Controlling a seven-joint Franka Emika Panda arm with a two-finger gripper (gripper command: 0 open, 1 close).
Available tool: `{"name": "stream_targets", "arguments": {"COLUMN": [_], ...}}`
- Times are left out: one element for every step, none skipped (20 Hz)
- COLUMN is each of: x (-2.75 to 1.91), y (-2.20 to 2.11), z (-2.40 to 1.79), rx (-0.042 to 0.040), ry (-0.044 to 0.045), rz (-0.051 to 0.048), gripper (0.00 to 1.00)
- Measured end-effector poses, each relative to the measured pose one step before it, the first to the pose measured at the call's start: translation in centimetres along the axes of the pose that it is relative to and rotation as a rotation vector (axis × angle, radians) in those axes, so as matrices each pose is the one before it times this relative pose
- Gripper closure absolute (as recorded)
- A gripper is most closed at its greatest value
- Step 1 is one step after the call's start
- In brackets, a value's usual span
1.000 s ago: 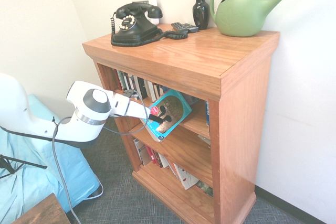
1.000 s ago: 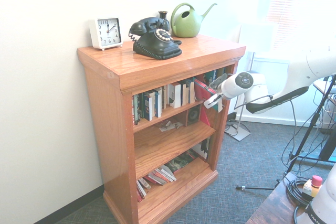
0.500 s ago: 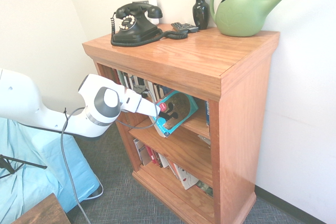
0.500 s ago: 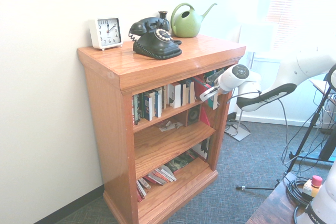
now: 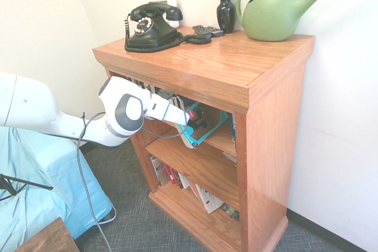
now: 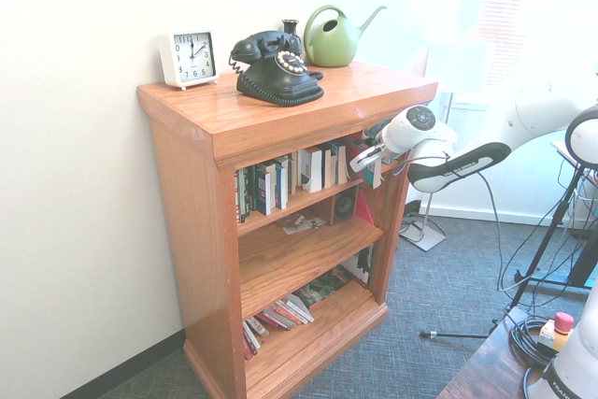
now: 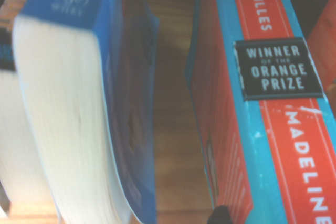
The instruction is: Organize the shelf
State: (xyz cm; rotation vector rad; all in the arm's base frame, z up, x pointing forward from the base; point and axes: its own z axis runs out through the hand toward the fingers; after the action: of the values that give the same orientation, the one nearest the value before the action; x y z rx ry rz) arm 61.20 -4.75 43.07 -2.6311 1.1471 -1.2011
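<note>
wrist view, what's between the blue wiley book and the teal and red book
Nothing stands there. In the wrist view a bare strip of shelf wood shows between the blue Wiley book and the teal and red book.

The white arm (image 5: 35, 116) stretches nearly level toward the shelf's (image 5: 236, 69) top tier, wrist angled down. Its end effector (image 5: 188, 123) is clamped on a book (image 5: 208, 129).

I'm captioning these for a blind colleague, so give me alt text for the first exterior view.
A white robot arm's gripper, shut on a teal-edged book, pushes it into the top tier of a reddish wooden shelf beside other books. On top stand a black rotary phone, a dark vase and a green watering can.
</note>
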Motion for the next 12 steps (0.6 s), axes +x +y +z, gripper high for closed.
{"name": "stream_targets", "arguments": {"x": [0.021,0.010,0.009,0.007,0.031,0.012,0.028,0.010,0.000,-0.012,-0.012,-0.026], "y": [-0.072,0.004,-0.034,-0.021,-0.001,-0.002,-0.012,-0.004,0.001,-0.013,-0.018,-0.022], "z": [0.026,0.013,-0.009,0.010,-0.011,-0.008,-0.008,-0.003,-0.015,-0.011,-0.005,-0.012], "rx": [0.00418,0.00264,0.00324,0.00303,0.00336,0.00278,0.00233,0.00152,0.00082,0.00060,0.00071,0.00076], "ry": [-0.01037,-0.01035,-0.00876,-0.00928,-0.00931,-0.00735,-0.00516,-0.00359,-0.00183,-0.00117,-0.00136,-0.00147], "rz": [0.00183,-0.00020,0.00189,0.00343,0.00260,0.00239,0.00079,-0.00079,-0.00110,0.00005,0.00086,0.00218], "gripper": [1.00,1.00,1.00,1.00,1.00,1.00,1.00,1.00,1.00,1.00,1.00,1.00]}}
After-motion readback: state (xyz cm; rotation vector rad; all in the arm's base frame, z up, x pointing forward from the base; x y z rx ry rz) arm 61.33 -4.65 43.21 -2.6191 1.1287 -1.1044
